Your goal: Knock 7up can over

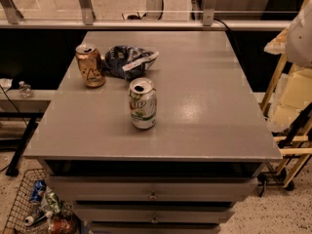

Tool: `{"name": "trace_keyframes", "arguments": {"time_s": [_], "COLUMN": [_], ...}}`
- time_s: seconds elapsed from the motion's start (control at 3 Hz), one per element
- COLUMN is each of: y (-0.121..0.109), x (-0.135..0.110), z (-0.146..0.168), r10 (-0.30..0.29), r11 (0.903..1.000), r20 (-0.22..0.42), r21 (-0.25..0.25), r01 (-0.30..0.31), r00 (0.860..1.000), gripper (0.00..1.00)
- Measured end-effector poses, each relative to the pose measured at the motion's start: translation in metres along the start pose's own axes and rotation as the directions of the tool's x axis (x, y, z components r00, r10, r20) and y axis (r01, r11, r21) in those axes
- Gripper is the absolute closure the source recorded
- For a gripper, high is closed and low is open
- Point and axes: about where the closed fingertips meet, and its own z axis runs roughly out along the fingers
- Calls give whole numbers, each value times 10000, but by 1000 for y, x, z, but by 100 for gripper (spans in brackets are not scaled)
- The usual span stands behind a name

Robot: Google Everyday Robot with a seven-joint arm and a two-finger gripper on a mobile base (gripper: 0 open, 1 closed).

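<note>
Two cans upright: 7up can (143, 104) mid table (214, 111) (right half open), orange can (90, 65) near left edge; jaws in view at right edge.

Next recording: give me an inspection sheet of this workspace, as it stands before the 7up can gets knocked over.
Surface: grey cabinet top, flat, with drawers below it.
Job's things: 7up can upright, top opened, front left of centre, standing apart from everything else.
Clutter: orange-brown can upright at the back left; dark blue snack bag lying beside it, on its right.
Grippers: the gripper is partly in view at the right edge; nothing is near the 7up can.
Cables: dark cable dropping behind the back right corner.
Surroundings: wire basket holding cans and bottles on the floor at lower left; wooden frame at the right.
</note>
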Motion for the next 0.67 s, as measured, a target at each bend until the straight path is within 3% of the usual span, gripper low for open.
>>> {"name": "trace_keyframes", "arguments": {"time_s": [0.67], "y": [2], "x": [-1], "z": [0], "r10": [157], "r11": [9998], "r20": [355], "r21": [-149], "r01": [-152], "r00": [9992], "gripper": [0]}}
